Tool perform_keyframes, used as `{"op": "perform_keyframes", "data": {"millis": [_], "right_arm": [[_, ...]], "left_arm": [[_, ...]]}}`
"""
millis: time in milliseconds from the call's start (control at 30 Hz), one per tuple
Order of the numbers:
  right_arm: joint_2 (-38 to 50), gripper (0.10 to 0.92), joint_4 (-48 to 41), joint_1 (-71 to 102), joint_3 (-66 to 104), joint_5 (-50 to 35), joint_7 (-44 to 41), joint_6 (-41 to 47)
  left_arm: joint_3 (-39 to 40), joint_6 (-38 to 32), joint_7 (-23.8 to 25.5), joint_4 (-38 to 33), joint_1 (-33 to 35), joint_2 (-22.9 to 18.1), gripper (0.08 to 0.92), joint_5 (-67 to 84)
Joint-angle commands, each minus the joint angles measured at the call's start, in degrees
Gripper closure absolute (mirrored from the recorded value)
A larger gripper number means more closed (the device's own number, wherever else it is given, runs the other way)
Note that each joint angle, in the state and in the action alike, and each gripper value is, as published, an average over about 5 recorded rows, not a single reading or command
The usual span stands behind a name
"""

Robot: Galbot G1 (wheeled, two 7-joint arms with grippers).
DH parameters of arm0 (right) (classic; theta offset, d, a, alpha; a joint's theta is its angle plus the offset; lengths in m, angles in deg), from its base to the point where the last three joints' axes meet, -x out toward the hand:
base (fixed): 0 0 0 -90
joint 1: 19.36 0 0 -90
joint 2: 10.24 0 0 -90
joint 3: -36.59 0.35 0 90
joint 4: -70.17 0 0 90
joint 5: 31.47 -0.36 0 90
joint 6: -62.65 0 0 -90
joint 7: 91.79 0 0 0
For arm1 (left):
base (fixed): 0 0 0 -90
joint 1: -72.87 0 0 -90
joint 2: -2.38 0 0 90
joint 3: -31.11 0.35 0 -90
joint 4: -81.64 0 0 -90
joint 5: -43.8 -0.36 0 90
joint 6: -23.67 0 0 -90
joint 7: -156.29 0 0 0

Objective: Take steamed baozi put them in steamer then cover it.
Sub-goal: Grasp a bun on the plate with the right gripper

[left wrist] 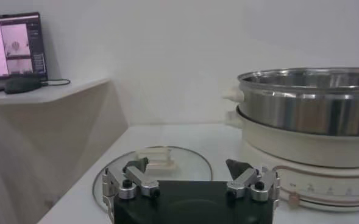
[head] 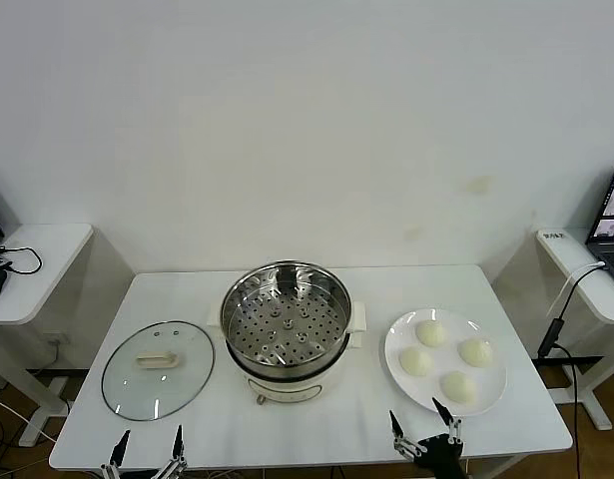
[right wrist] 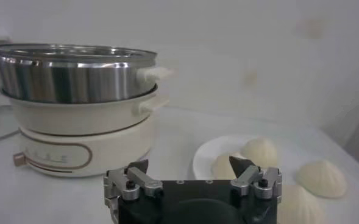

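Hands low at table's near edge: left hand spread before cover; right hand spread beside baozi.

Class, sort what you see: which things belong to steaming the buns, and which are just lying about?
Job: four baozi on a plate, steamer, glass lid.
Lying about: laptop, side tables, cable.
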Motion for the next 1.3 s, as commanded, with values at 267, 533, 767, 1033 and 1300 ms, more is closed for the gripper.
{"op": "perform_keyframes", "data": {"millis": [267,533,767,1033,1300], "right_arm": [[9.04,0.203,-1.58,-8.79,7.56,12.24,-0.78,6.44],[25.39,0.203,-7.94,-20.91,9.16,20.2,-11.64,11.48],[40.9,0.203,-16.77,-37.19,-2.55,22.06,-24.04,11.13],[49.27,0.203,-27.4,-69.73,-35.19,17.04,-37.62,10.73],[47.44,0.203,-35.54,-98.37,-67.8,11.22,-48.9,9.07]], "left_arm": [[-2.72,7.15,2.66,-2.52,-2.21,0.58,0.177,-5.77],[-3.24,8.43,4.06,-2.64,-3.03,0.75,0.177,-7.09],[-3.64,8.56,4.17,-3.15,-2.95,0.79,0.177,-7.51],[-4.09,8.57,4.11,-3.65,-2.67,0.71,0.177,-7.82],[-4.52,8.68,4.21,-3.49,-2.85,0.87,0.177,-7.86]]}}
